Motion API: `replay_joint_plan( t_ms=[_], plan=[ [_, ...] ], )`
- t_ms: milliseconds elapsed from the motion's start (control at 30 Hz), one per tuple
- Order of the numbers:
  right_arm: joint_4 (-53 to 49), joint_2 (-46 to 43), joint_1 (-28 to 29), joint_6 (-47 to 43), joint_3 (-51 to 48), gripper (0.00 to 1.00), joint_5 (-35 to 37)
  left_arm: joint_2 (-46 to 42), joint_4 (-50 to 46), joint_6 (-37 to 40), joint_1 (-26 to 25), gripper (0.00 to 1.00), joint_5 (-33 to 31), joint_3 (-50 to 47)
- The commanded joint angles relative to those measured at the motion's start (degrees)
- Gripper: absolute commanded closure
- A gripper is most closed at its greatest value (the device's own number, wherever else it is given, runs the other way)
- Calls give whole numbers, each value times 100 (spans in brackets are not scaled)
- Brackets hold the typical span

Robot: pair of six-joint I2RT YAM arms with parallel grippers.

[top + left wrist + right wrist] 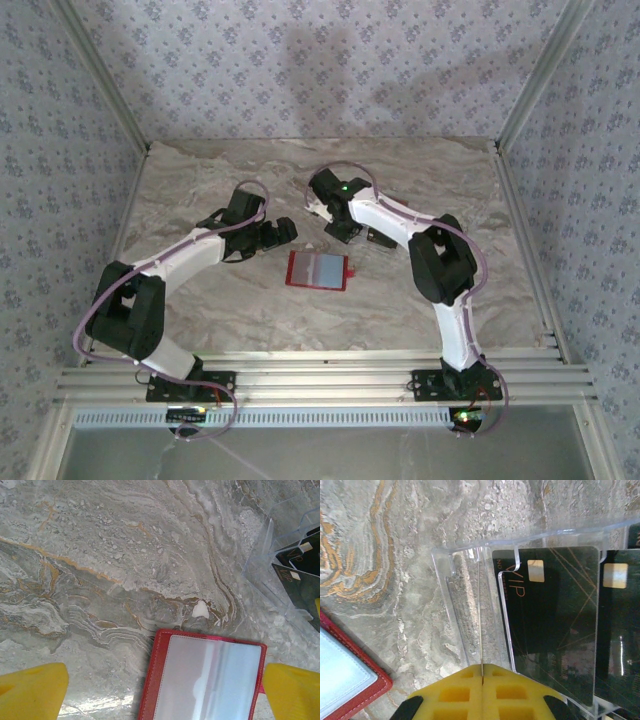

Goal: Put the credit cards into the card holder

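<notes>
Nothing's in so far: the small red folding leather-like card holder [318, 270] lies open mid-table, the flat black credit cards [550, 620] sit in a clear plastic stand [465, 605] just right of it, the right gripper [482, 687] is pinched tight beside them (a card in it, seen edge-on), and the left gripper [165, 695] hangs wide open and empty over the holder.

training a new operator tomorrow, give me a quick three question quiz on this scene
1. True or false: the card holder lies open on the table.
2. Where are the credit cards? A) standing in a clear stand B) inside the card holder C) stacked on the bare table
3. Which gripper has its fingers pressed together?
Key: 1 true; 2 A; 3 the right gripper.
</notes>
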Motion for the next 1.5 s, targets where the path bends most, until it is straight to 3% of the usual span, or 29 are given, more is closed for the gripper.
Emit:
replay_joint_plan(
  t_ms=[0, 233, 400, 567, 767, 1000, 1200, 1467],
  plan=[
    [-163, -400, 107, -118, 278, 100, -4, 19, 0, 129, 20, 0, 72, 145],
    [-287, -623, 204, 202, 571, 100, -58, 44, -149, 231, 20, 0, 55, 174],
    [-562, -775, 262, 1291, 725, 100, -370, 82, -540, 548, -32, 0, -130, 276],
    [-480, -1221, 304, 2580, 213, 100, -1104, 160, -1066, 1029, -335, 0, -685, 429],
    [639, -2209, 20, 4321, -1447, 100, -2277, 336, -1360, 1474, -835, 0, -1367, 582],
    [2955, -3324, -495, 6148, -3924, 100, -3369, 650, -1450, 1689, -1139, 0, -1844, 727],
    [3778, -3442, -375, 6899, -4623, 100, -3395, 871, -1513, 1754, -1269, 0, -2154, 829],
    [4403, -3117, -211, 7285, -4629, 100, -3477, 933, -1475, 1718, -1287, 0, -2310, 807]
  ],
)
